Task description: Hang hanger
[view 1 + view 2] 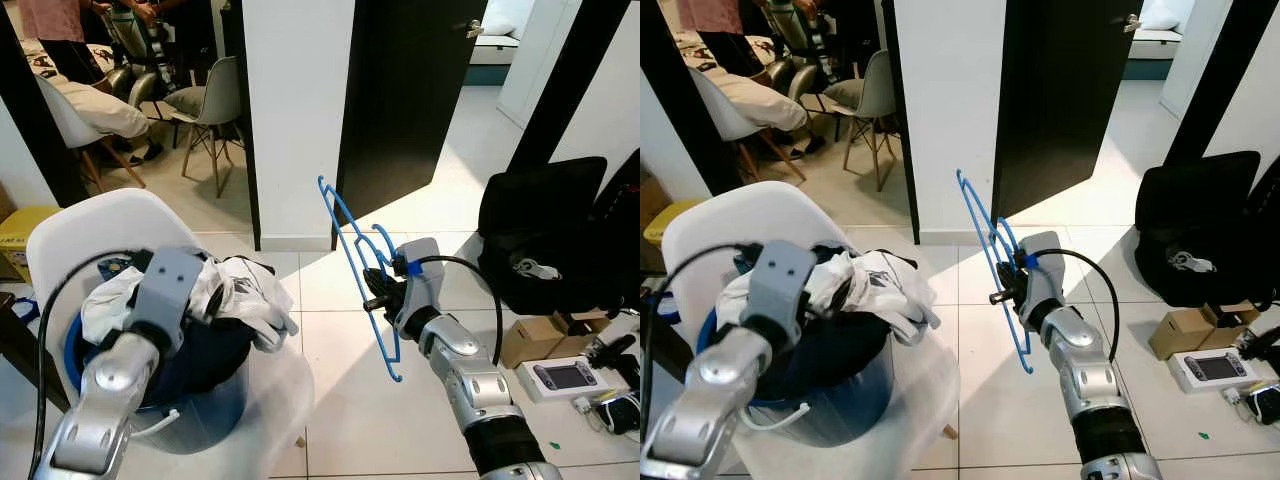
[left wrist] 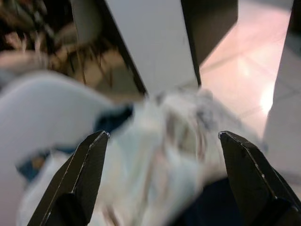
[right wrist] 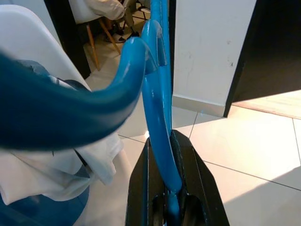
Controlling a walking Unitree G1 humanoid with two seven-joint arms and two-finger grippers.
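A white wall section (image 1: 297,110) rises straight ahead, with a dark open door (image 1: 405,95) beside it on the robot's right and pale floor tiles (image 1: 350,400) spreading below. Through the opening on the left a person stands among chairs (image 1: 205,105) with slender wooden legs.

On the robot's left, close in, stands a white moulded chair (image 1: 85,235); a blue laundry basket (image 1: 835,415) sits on its seat, heaped with white and dark clothes (image 1: 235,295). On the right, a black bag (image 1: 545,235) rests on the floor, with small cardboard boxes (image 1: 535,340) and a handheld console (image 1: 567,377) near it.

The left gripper (image 2: 162,141) hovers just above the clothes pile, its two black fingers (image 2: 82,176) spread wide apart with nothing between them; the wrist view is blurred.

The right gripper (image 1: 378,290) is raised in the middle of the scene, over the tiles and in front of the wall, its fingers (image 3: 141,188) pressed together on a blue plastic hanger (image 1: 355,265). The hanger is held in the air, edge-on to the head camera, so it reads as a narrow strip. Its long axis runs steeply, the top end tilted up and toward the robot's left, near the wall's lower part, the bottom end slanting down toward the floor on the right. The grip is about mid-length, and a curved part of the hanger bends by the gripper.
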